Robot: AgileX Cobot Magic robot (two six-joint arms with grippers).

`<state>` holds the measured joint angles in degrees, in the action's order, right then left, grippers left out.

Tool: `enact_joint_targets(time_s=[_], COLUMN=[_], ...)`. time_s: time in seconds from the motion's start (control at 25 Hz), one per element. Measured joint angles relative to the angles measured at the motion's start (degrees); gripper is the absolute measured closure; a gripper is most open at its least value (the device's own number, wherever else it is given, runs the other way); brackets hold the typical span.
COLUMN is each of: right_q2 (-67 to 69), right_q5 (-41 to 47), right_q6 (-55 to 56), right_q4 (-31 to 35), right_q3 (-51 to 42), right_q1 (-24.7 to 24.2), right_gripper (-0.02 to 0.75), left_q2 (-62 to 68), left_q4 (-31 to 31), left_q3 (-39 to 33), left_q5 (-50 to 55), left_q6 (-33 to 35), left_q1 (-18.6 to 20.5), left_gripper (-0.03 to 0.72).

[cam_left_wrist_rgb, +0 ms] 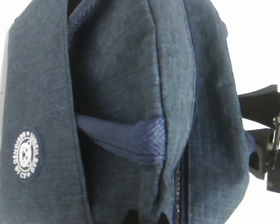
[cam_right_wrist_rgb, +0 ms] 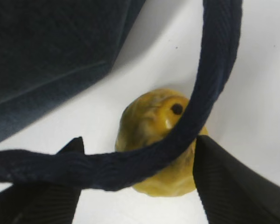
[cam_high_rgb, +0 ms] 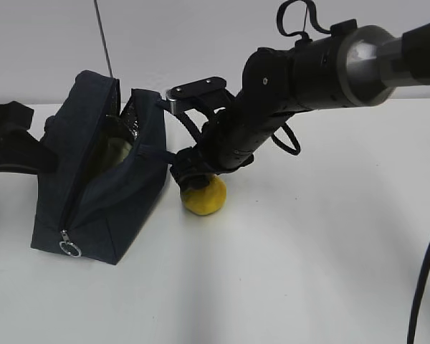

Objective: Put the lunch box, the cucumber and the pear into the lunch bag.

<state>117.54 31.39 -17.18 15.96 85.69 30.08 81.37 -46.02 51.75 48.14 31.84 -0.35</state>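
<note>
While the lunch bag (cam_high_rgb: 93, 179) stands unzipped near the desk's (cam_high_rgb: 308, 251) left edge, the right gripper (cam_right_wrist_rgb: 137, 182) straddles the pear (cam_right_wrist_rgb: 154, 140), jaws apart. The left gripper is at the bag's side, pinched together.

A robot test bench or lab setup: a bare white table (cam_high_rgb: 330, 272) against a plain pale wall (cam_high_rgb: 201, 36), a black cable (cam_high_rgb: 424, 279) hanging at the right, and a thin rod (cam_high_rgb: 104, 39) standing at the far left.
</note>
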Motion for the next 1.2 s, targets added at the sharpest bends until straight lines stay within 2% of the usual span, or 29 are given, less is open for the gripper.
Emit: enact_joint_targets(time_s=[0.48, 0.68, 0.88, 0.92, 0.96, 1.04, 1.2], right_q2=[0.6, 2.49, 2.81, 2.81, 2.81, 2.81, 2.81], right_q5=[-5.52, -5.62, -5.62, -5.48, -5.48, -5.19, -4.97], right_q6=[-0.09, 0.27, 0.37, 0.47, 0.47, 0.58, 0.58], right_q4=[2.24, 3.12, 3.36, 3.46, 3.46, 3.46, 3.46], right_q3=[0.0, 1.0, 1.13, 1.13, 1.13, 1.26, 1.39], right_q1=[0.0, 0.0, 0.0, 0.0, 0.0, -0.1, -0.33], right_gripper=[0.209, 0.289, 0.321, 0.354, 0.354, 0.437, 0.491], left_q2=[0.0, 0.0, 0.0, 0.0, 0.0, 0.0, 0.0], left_q4=[0.0, 0.0, 0.0, 0.0, -0.04, -0.04, -0.04], left_q3=[0.0, 0.0, 0.0, 0.0, 0.0, 0.0, 0.0], left_q5=[-0.04, -0.04, -0.04, -0.04, -0.04, -0.04, -0.04], left_q6=[0.0, 0.0, 0.0, 0.0, 0.0, 0.0, 0.0], left_q1=[0.0, 0.0, 0.0, 0.0, 0.0, 0.0, 0.0], left_gripper=[0.685, 0.685, 0.685, 0.685, 0.685, 0.685, 0.685])
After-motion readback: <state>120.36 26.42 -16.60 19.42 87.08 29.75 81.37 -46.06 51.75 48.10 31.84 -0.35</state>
